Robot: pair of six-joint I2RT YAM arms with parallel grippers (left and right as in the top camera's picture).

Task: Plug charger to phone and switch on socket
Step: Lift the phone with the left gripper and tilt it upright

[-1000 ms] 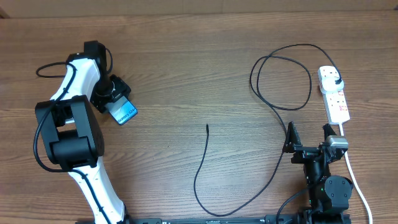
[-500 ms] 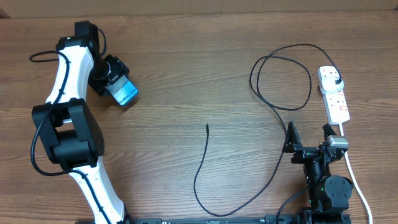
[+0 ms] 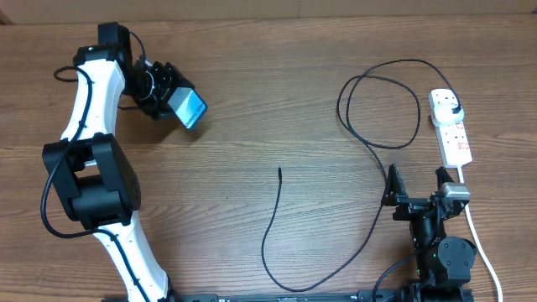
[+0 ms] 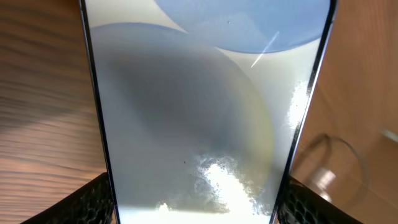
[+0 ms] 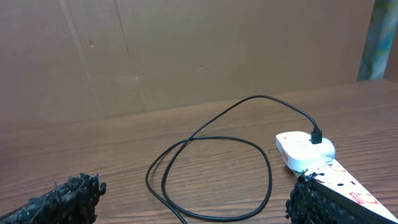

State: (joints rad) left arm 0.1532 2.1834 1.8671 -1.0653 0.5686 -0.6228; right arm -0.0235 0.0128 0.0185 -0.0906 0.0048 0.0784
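Phone point(image 3: 191, 109) near ten o'clock over the worktop point(image 3: 277, 75), pinched at its sides by left fingers point(image 4: 93, 202), blue screen tilted up. Right fingers point(image 5: 74, 196) spread wide at five o'clock, holding nothing. Charger point(image 3: 279, 176) lying loose on the wood: thin tip near the middle, long black line curling down to six o'clock, then up into a big loop at two o'clock. Black plug point(image 3: 453, 105) stuck in the far end of the white socket point(image 3: 457, 143) at three o'clock, just past the right fingers.
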